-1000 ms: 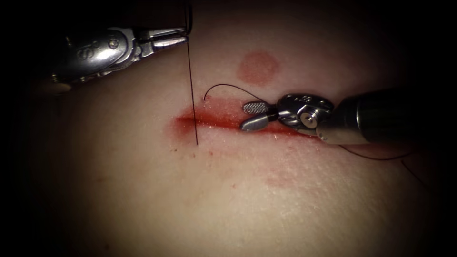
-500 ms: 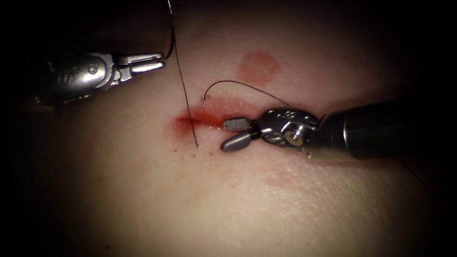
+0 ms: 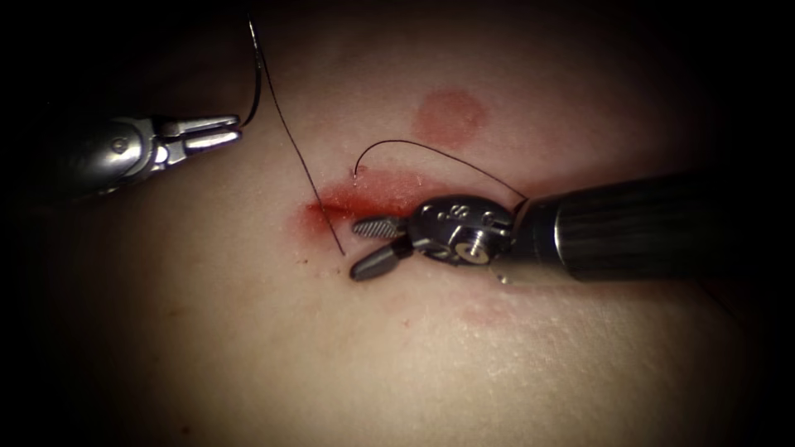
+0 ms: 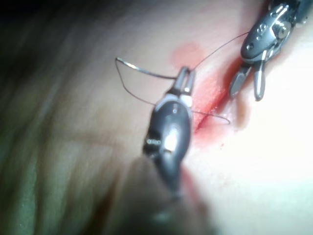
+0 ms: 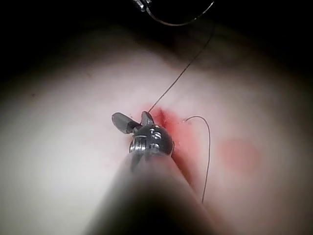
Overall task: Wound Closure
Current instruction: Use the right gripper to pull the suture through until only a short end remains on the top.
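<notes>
1. The left end effector (image 3: 236, 131) sat pressed together on the needle (image 3: 258, 70) near one end of its curve. The needle was clear of the tissue (image 3: 414, 356), toward 10 o'clock from the cut (image 3: 364, 199).
2. The right end effector (image 3: 358, 247) lay spread over the cut's left part, pinching nothing.
3. The thread (image 3: 306, 178) ran from 11 to 5 o'clock, entering the tissue just at 9 o'clock from the right end effector, which was the nearer one.
4. A loose thread end (image 3: 414, 145) arched at its 12 o'clock.

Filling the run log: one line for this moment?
left tool: shut on needle | right tool: open, empty, over cut | thread: through tissue
</notes>
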Robot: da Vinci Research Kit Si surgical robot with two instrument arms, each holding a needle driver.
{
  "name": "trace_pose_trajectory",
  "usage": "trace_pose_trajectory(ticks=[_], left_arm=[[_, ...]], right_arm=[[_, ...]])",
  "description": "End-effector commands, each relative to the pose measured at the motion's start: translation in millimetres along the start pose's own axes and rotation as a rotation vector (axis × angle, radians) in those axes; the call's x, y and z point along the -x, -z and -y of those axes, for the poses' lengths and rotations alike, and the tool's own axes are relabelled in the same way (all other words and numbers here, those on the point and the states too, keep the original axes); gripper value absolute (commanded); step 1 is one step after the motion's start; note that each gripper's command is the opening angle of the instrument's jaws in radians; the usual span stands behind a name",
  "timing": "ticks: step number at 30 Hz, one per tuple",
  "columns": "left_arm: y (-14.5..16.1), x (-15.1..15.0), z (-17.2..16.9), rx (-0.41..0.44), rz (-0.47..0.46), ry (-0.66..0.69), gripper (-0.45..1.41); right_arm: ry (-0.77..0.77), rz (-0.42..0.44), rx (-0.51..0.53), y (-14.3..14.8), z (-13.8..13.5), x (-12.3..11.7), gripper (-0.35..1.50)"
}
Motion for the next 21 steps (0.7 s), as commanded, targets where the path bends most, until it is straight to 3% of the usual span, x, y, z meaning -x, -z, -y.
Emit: trace_pose_trajectory(ticks=[1,15,18,21], left_arm=[[-0.7,0.7,-0.1,0.000,-0.001,0.000,-0.35],[-0.9,0.6,-0.3,0.002,-0.004,-0.001,-0.35],[-0.9,0.6,-0.4,0.001,-0.004,-0.002,-0.35],[-1.0,0.6,-0.4,0.002,-0.006,-0.002,-0.35]], right_arm=[[0.010,0.016,0.008,-1.3,-0.2,0.1,1.25],[0.051,0.079,0.020,-6.1,-0.8,2.1,1.16],[0.054,0.080,-0.006,-6.4,-0.6,2.3,0.89],[0.067,0.078,-0.016,-6.1,-0.4,2.3,0.27]])
